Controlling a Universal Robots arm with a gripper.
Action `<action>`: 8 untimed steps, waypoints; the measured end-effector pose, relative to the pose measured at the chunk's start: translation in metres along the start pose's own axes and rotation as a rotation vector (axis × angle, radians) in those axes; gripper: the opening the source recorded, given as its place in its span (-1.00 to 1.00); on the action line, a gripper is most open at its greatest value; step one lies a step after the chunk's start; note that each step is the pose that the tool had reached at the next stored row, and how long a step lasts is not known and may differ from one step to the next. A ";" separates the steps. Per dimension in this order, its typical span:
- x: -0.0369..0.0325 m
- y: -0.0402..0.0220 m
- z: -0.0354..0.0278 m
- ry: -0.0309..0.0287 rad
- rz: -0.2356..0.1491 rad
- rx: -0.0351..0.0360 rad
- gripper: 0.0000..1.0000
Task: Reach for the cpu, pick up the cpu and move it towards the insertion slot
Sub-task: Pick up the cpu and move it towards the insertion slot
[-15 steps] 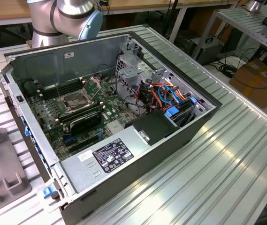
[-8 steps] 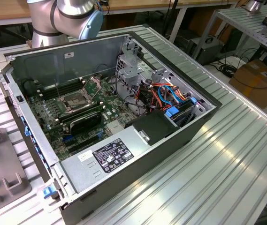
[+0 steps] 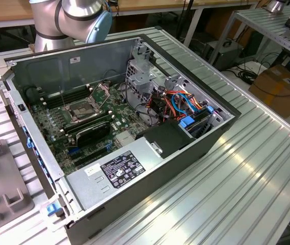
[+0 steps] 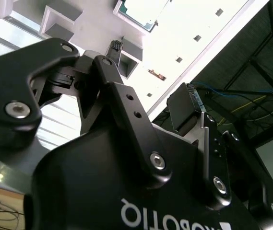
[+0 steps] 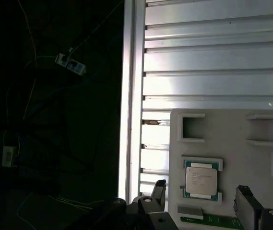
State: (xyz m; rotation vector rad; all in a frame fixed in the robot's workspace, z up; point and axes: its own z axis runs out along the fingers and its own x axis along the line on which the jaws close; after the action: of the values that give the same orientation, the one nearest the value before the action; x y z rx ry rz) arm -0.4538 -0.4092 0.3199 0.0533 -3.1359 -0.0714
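I logged the gripper (image 4: 152, 67) with its two fingers spread apart and nothing between them. In the first wrist view the fingers (image 5: 159, 191) stood to either side of the cpu (image 5: 201, 180). The chip lay straight ahead of the gap, centred between them and touching neither.

The cpu sat face up in a bracketed nest on a grey fixture plate (image 5: 232, 134), close to the plate's edge that runs along the rim of the slatted aluminium table (image 5: 213, 57). An empty square pocket (image 5: 192, 128) lay just beside it on that same edge.

Being square, the chip offered no long axis. Its sides lay square to the line joining the fingers, so I judged the sideways alignment sound. The only separation I found was along the line of approach.

In the exterior view the insertion slot (image 3: 85, 111) sat on the motherboard inside the open computer case (image 3: 180, 168), toward the exterior view's left of the board. The arm (image 3: 68, 18) stood beyond the case's far wall. I judged the slot well apart from the chip, which rested in its nest, not yet picked up.
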 end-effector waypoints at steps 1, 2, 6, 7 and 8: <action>0.0000 0.0000 0.0000 0.0000 0.000 0.0000 0.33; 0.0000 0.0000 0.0000 0.0000 0.000 0.0000 0.33; 0.0000 0.0000 0.0001 0.0000 0.000 0.0000 0.33; 0.0000 -0.0005 0.0002 -0.0001 0.000 -0.0001 0.33; 0.0001 -0.0017 0.0002 0.0001 0.000 0.0000 0.33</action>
State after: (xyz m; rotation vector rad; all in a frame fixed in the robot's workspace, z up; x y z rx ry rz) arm -0.4538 -0.4108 0.3197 0.0539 -3.1358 -0.0714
